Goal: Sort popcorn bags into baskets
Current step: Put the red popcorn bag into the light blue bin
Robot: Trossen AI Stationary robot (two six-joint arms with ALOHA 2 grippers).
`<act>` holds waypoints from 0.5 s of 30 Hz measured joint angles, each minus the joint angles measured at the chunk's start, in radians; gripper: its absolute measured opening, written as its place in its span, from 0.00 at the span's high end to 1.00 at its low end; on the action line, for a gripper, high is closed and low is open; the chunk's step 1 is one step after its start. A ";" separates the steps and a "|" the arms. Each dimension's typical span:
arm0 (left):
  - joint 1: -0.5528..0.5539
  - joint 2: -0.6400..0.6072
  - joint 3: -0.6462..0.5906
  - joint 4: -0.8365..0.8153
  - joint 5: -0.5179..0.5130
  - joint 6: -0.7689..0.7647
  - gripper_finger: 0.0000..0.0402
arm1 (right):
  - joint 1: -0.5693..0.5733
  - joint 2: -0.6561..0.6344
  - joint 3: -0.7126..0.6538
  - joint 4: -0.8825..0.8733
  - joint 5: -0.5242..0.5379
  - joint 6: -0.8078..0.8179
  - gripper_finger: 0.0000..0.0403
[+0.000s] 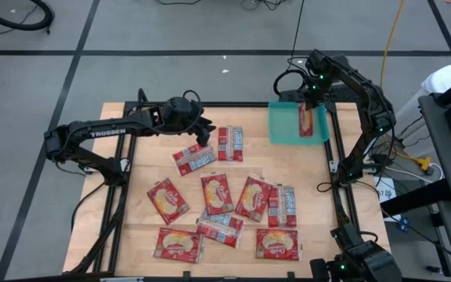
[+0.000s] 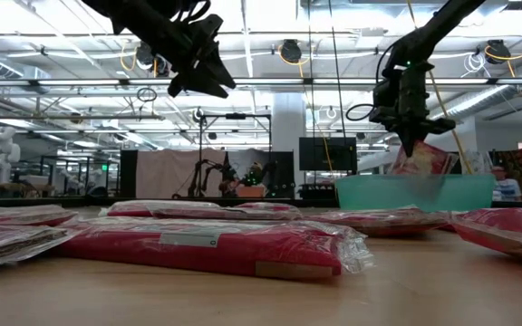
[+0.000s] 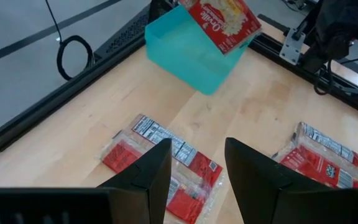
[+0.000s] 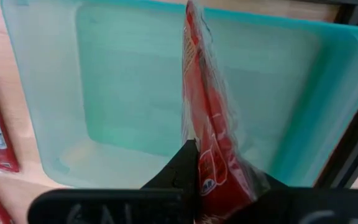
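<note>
Holding a popcorn bag (image 4: pixel 211 143) pinched in my right gripper (image 4: pixel 194 163) over the basket (image 4: pixel 123 93); left gripper (image 3: pixel 196 167) half-spread, empty.

- Light comes from long strip lamps (image 2: pixel 243 16) up in the ceiling, bright and even across the whole table (image 1: pixel 131 172).
- Shadows on the wood are soft and short, sitting close under the packets (image 1: pixel 217 193) and the arms.
- From table height those lamps blow out to white, and both arms read as dark shapes against them.
- The nearest packet (image 2: pixel 207 246) in that level view is soft and out of focus; the far room is sharper.
- Plastic wrap shows pale sheen on the held packet (image 4: pixel 210 130), which is blurred this close.
- The teal tray (image 4: pixel 123 93) looks washed and milky under the glare.
- The left wrist's own fingers (image 3: pixel 151 177) are dark and slightly blurred.
</note>
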 joint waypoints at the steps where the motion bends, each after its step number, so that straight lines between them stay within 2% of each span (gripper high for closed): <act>1: 0.002 0.000 0.000 0.000 0.000 0.001 0.62 | 0.000 0.000 0.000 0.000 0.000 0.000 0.94; 15: 0.034 0.000 0.000 0.000 0.024 0.015 0.62 | 0.042 0.001 -0.040 0.017 0.123 0.020 0.81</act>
